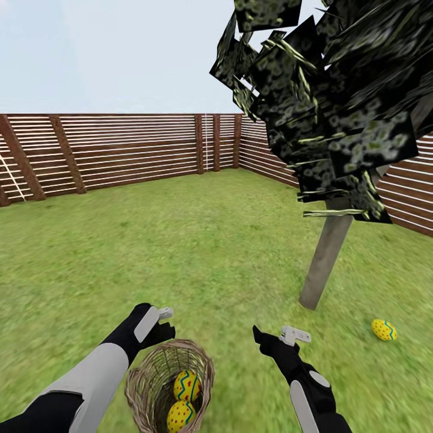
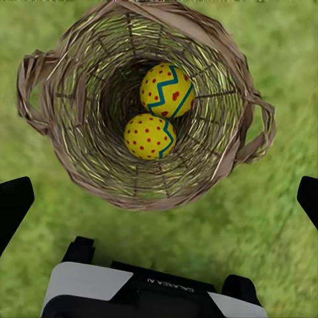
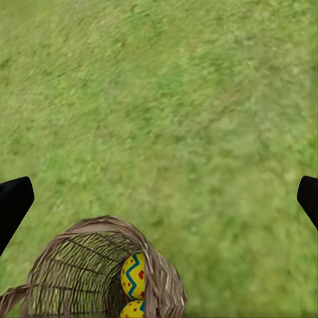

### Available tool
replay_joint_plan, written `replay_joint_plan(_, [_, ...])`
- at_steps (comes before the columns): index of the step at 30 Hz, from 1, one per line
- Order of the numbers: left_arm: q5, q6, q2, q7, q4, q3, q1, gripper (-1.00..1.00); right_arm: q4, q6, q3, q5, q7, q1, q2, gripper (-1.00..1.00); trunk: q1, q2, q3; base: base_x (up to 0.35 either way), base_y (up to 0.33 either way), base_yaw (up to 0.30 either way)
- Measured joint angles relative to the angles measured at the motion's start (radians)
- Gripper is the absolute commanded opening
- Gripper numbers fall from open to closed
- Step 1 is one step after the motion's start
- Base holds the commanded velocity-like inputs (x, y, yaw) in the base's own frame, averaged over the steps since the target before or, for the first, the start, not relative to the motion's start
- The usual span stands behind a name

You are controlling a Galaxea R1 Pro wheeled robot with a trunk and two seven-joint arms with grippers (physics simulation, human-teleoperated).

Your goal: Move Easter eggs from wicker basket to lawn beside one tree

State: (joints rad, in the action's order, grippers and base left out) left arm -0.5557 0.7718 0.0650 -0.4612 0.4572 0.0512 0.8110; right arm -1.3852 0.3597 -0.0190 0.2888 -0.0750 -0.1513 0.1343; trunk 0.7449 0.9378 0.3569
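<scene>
Both sets of fingers stand apart and empty: the left gripper (image 1: pixel 161 322) hovers beside the wicker basket (image 1: pixel 198 361), the right gripper (image 1: pixel 273 337) nearby. Two Easter eggs (image 2: pixel 158 116) remain inside; one egg (image 1: pixel 383 329) lies near the tree (image 1: pixel 325 261). Best reach straight down over the upper egg.

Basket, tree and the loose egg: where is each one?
basket (image 2: pixel 79 149), left wrist view, woven inner wall.
tree (image 1: pixel 325 258), head view, middle of trunk.
loose egg (image 1: pixel 383 330), head view, centre of shell, on the grass.
</scene>
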Motion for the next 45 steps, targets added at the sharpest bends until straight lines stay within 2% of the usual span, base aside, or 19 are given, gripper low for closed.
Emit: replay_joint_plan(45, [0.000,-0.002,0.000,0.000,0.001,0.001,0.000,1.00,0.031,0.000,0.000,-0.002,-0.001,0.000,0.001,1.00,0.173,0.315,0.141,0.000,0.000,0.000])
